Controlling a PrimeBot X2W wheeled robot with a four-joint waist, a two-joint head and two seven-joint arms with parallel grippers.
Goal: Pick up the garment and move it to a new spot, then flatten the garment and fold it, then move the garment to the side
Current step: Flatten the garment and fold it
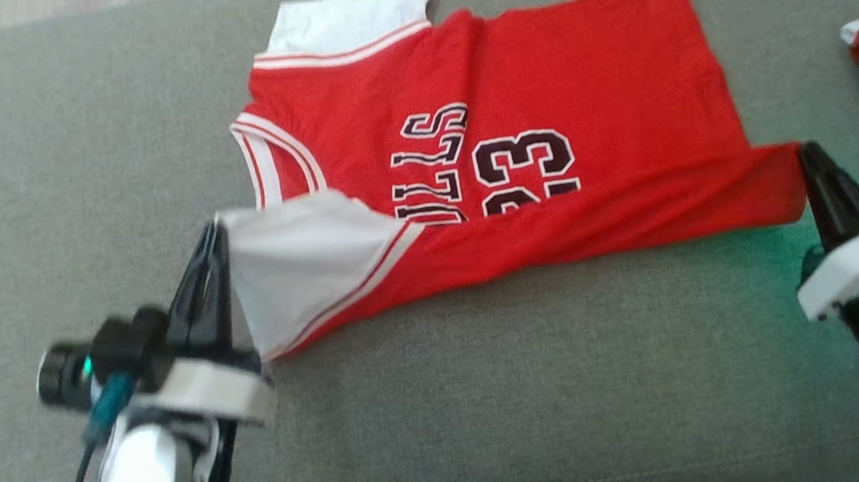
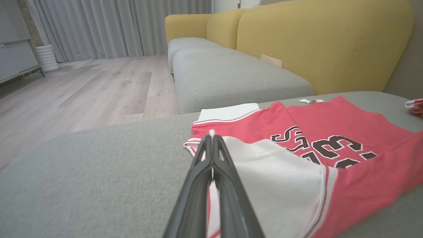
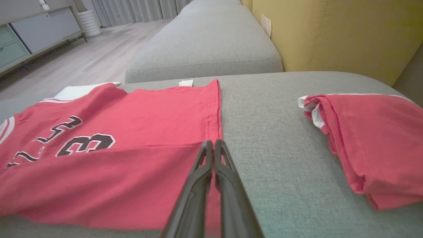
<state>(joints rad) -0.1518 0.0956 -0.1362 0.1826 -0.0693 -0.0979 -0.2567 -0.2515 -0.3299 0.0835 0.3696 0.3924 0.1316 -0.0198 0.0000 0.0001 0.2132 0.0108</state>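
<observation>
Lying on the grey sofa cushion (image 1: pixel 493 394), the red jersey (image 1: pixel 587 73) is judged light, limp and slippery; its shoulder and hem corners nearest the cushion's front edge are clamped by the left gripper (image 1: pixel 215 232) and right gripper (image 1: pixel 807 152).

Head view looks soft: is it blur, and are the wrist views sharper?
Head view: blur smears the left gripper and lettering on the jersey; green glow on the cushion by the right gripper. Left and right wrist views: sharper, evenly lit.
</observation>
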